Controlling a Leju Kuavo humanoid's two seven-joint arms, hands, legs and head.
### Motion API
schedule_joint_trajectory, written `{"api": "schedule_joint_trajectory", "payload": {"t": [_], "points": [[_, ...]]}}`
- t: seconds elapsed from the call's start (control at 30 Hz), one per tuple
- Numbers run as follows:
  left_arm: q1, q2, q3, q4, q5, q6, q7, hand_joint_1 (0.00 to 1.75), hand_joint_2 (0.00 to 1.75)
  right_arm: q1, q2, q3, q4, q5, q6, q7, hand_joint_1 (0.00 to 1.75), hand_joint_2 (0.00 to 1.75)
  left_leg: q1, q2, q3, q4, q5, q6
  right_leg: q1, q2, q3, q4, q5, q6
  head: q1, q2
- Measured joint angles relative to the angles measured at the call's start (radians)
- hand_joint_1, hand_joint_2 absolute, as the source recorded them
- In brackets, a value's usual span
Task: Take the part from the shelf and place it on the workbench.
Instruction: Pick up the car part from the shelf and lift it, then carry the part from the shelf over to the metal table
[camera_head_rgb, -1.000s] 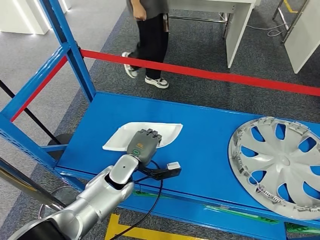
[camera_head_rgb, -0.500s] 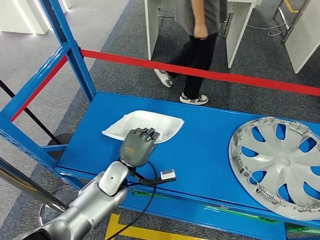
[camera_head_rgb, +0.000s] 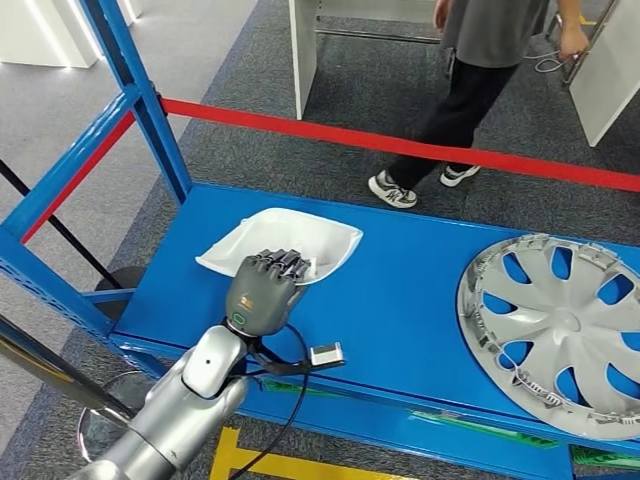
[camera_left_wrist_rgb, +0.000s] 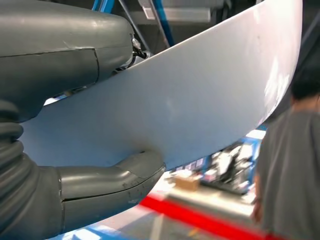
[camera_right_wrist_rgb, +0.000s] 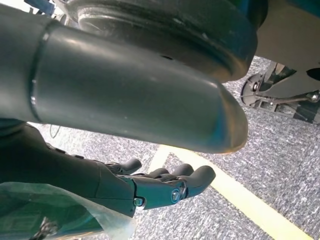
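one white part (camera_head_rgb: 283, 238) on the blue shelf (camera_head_rgb: 392, 290), left hand (camera_head_rgb: 260, 290) fingers clamped on its near edge. one wheel cover (camera_head_rgb: 558, 330) well apart. right hand (camera_right_wrist_rgb: 151, 187) fingers apart, empty.

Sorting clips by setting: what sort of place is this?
Probably a workshop or factory demo floor: blue steel shelf holding a wheel cover and white part, red barrier tape, white workbenches on grey carpet.
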Motion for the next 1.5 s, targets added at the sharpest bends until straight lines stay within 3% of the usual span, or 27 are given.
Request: {"api": "schedule_joint_trajectory", "payload": {"t": [0.1,0.2,0.37,0.5,0.57,0.63,0.67,0.7,0.73,0.83,0.9,1.0,1.07,1.17,1.2,1.23,1.3,1.37,1.43,1.5], "points": [[0.048,-0.053,0.074,-0.084,0.132,0.000,-0.194,1.75,1.75,0.002,0.008,0.000,0.000,-0.004,-0.003,0.023,0.00,0.00,0.000,0.000,0.000,0.000,0.000,0.000,0.000,0.001,0.000,0.000,0.000,0.000,0.000,0.000],[0.110,-0.106,0.134,-0.164,0.436,0.000,-0.383,1.75,1.75,0.012,0.020,-0.004,0.000,-0.013,-0.015,0.027,0.00,0.00,0.000,0.000,-0.001,0.000,-0.001,0.000,0.000,0.001,-0.001,0.000,0.000,0.000,0.000,0.000],[0.175,-0.082,0.084,-0.339,1.124,-0.081,-0.455,1.75,1.75,0.023,0.037,-0.021,0.001,-0.025,-0.033,0.021,0.00,0.00,-0.003,0.000,-0.003,0.006,-0.004,0.008,-0.005,-0.001,-0.002,-0.003,0.002,0.005,-0.001,0.000],[0.233,-0.055,0.048,-0.462,1.425,-0.269,-0.515,1.75,1.75,0.026,0.044,-0.031,0.002,-0.024,-0.027,0.012,0.00,0.00,-0.003,0.002,0.001,-0.013,0.013,0.024,-0.004,-0.001,-0.005,-0.004,0.002,0.017,0.000,0.000],[0.274,-0.046,0.046,-0.521,1.543,-0.379,-0.550,1.75,1.75,0.029,0.045,-0.035,0.002,-0.019,-0.018,-0.002,0.00,0.00,0.002,0.008,0.009,-0.035,0.028,0.034,-0.004,-0.001,-0.027,0.043,-0.037,0.022,0.002,0.000],[0.309,-0.036,0.048,-0.551,1.646,-0.475,-0.577,1.75,1.75,0.033,0.045,-0.039,0.002,-0.016,-0.011,-0.023,0.00,0.00,0.004,0.010,0.007,-0.041,0.033,0.038,-0.007,-0.002,-0.075,0.156,-0.100,0.027,0.006,0.000],[0.326,-0.031,0.051,-0.560,1.685,-0.518,-0.585,1.75,1.75,0.035,0.044,-0.041,0.002,-0.014,-0.010,-0.035,0.00,0.00,0.004,0.010,0.005,-0.040,0.034,0.038,-0.008,-0.002,-0.098,0.211,-0.119,0.032,0.007,0.000],[0.344,-0.025,0.055,-0.567,1.714,-0.556,-0.591,1.75,1.75,0.036,0.043,-0.043,0.002,-0.013,-0.012,-0.046,0.00,0.00,0.005,0.011,0.004,-0.039,0.034,0.037,-0.011,-0.003,-0.110,0.241,-0.119,0.036,0.007,0.000],[0.360,-0.021,0.059,-0.573,1.730,-0.587,-0.595,1.75,1.75,0.038,0.042,-0.046,0.002,-0.011,-0.018,-0.056,0.00,0.00,0.007,0.011,0.004,-0.038,0.034,0.035,-0.015,-0.004,-0.105,0.233,-0.099,0.042,0.007,0.000],[0.390,-0.013,0.076,-0.593,1.755,-0.647,-0.599,1.75,1.75,0.041,0.039,-0.051,0.002,0.004,-0.054,-0.089,0.00,0.00,0.014,0.008,-0.005,-0.018,0.028,0.017,-0.027,-0.007,-0.023,0.077,-0.011,0.060,0.011,0.000],[0.397,-0.011,0.085,-0.610,1.756,-0.657,-0.593,1.75,1.75,0.042,0.041,-0.051,0.002,0.008,-0.060,-0.106,0.00,0.00,0.010,0.005,-0.018,0.002,0.026,0.001,-0.029,-0.002,0.002,0.027,-0.005,0.058,0.013,0.000],[0.403,-0.008,0.088,-0.622,1.754,-0.669,-0.584,1.75,1.75,0.042,0.041,-0.057,0.003,-0.010,-0.025,-0.110,0.00,0.00,0.010,0.003,-0.035,0.017,0.026,-0.014,-0.029,0.002,-0.012,0.031,-0.006,0.037,0.010,0.000],[0.404,-0.006,0.088,-0.623,1.752,-0.681,-0.583,1.75,1.75,0.042,0.041,-0.064,0.004,-0.022,0.003,-0.112,0.00,0.00,0.013,0.003,-0.056,0.065,-0.022,-0.022,-0.028,-0.002,-0.026,0.031,0.004,0.018,0.006,0.000],[0.403,-0.003,0.088,-0.623,1.749,-0.698,-0.584,1.75,1.75,0.043,0.041,-0.074,0.004,-0.034,0.036,-0.118,0.00,0.00,0.013,0.003,-0.109,0.237,-0.133,-0.025,-0.019,-0.008,-0.054,0.031,0.023,-0.005,0.001,0.000],[0.404,-0.002,0.088,-0.622,1.748,-0.703,-0.584,1.75,1.75,0.043,0.041,-0.078,0.004,-0.037,0.046,-0.120,0.00,0.00,0.013,0.003,-0.112,0.273,-0.144,-0.023,-0.015,-0.009,-0.063,0.031,0.030,-0.009,0.001,0.000],[0.404,-0.002,0.088,-0.622,1.749,-0.707,-0.584,1.75,1.75,0.043,0.041,-0.081,0.004,-0.039,0.055,-0.121,0.00,0.00,0.011,0.003,-0.101,0.275,-0.135,-0.017,-0.011,-0.010,-0.073,0.031,0.037,-0.011,0.001,0.000],[0.402,-0.001,0.088,-0.622,1.751,-0.716,-0.584,1.75,1.75,0.043,0.041,-0.085,0.004,-0.040,0.067,-0.128,0.00,0.00,0.004,0.003,-0.029,0.177,-0.081,0.002,-0.004,-0.010,-0.089,0.031,0.053,-0.013,0.002,0.000],[0.398,-0.002,0.088,-0.622,1.755,-0.723,-0.584,1.75,1.75,0.043,0.041,-0.087,0.004,-0.041,0.071,-0.136,0.00,0.00,-0.006,0.002,0.052,0.043,-0.055,0.023,0.000,-0.009,-0.100,0.030,0.068,-0.010,0.003,0.000],[0.395,-0.002,0.089,-0.622,1.757,-0.727,-0.584,1.75,1.75,0.044,0.042,-0.090,0.004,-0.041,0.072,-0.141,0.00,0.00,-0.014,0.002,0.079,-0.016,-0.056,0.029,-0.004,-0.010,-0.104,0.025,0.084,0.001,0.002,0.000],[0.394,-0.003,0.089,-0.622,1.757,-0.728,-0.584,1.75,1.75,0.046,0.041,-0.093,0.004,-0.041,0.073,-0.143,0.00,0.00,-0.016,0.004,0.072,-0.032,-0.034,0.028,-0.008,-0.010,-0.106,0.017,0.097,0.015,0.002,0.000]]}}
